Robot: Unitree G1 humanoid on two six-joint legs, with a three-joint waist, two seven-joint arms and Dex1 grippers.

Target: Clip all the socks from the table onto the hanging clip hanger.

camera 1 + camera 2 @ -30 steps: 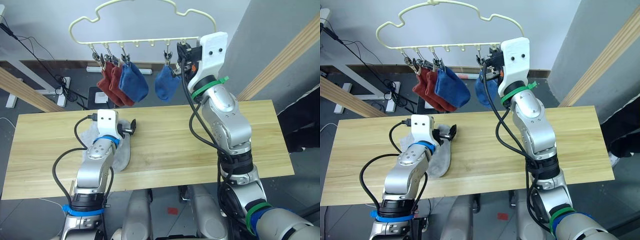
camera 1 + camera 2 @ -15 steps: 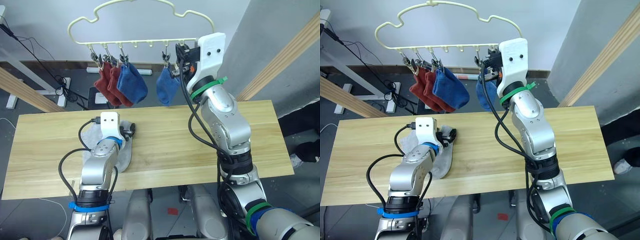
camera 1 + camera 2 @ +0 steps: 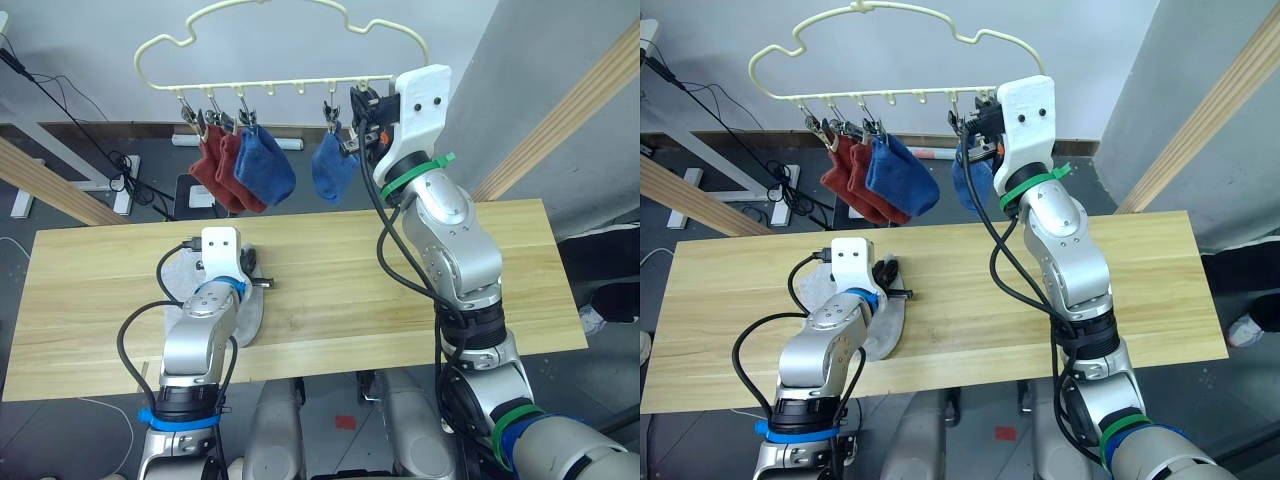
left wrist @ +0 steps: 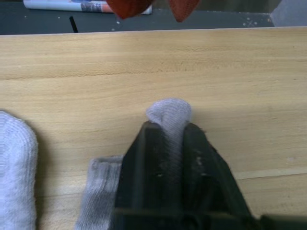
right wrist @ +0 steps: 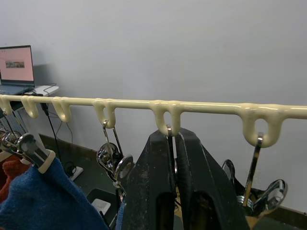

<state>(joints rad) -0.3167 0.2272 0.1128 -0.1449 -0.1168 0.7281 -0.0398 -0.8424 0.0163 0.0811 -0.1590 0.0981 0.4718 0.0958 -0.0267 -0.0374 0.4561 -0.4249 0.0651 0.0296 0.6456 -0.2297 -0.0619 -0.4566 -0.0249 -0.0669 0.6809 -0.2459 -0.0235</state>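
Pinching a fold of a light grey sock [image 4: 169, 115], the left gripper [image 4: 170, 143] sits low on the table [image 3: 400, 290]; both fingers are closed on the knit, with a rounded tuft of it poking out past the tips. A second grey sock [image 4: 17, 153] lies just beside it on the wood.

Right gripper [image 5: 173, 158] is up at the clip hanger [image 3: 290, 85], fingers closed around the wire link of one clip under the yellow bar.

For the lift: the grip looks shallow, near the sock's edge, so it should rise slowly and straight to keep the fabric from slipping. Bringing the cuff edge to the clip, rather than the bunched middle, seems best.

Hanger load: two brick red socks [image 3: 215, 165] and one blue sock [image 3: 265, 170] hang clipped towards the robot's left, another blue sock [image 3: 333, 170] nearer the right gripper. Four appear hung, two grey remain on the table.
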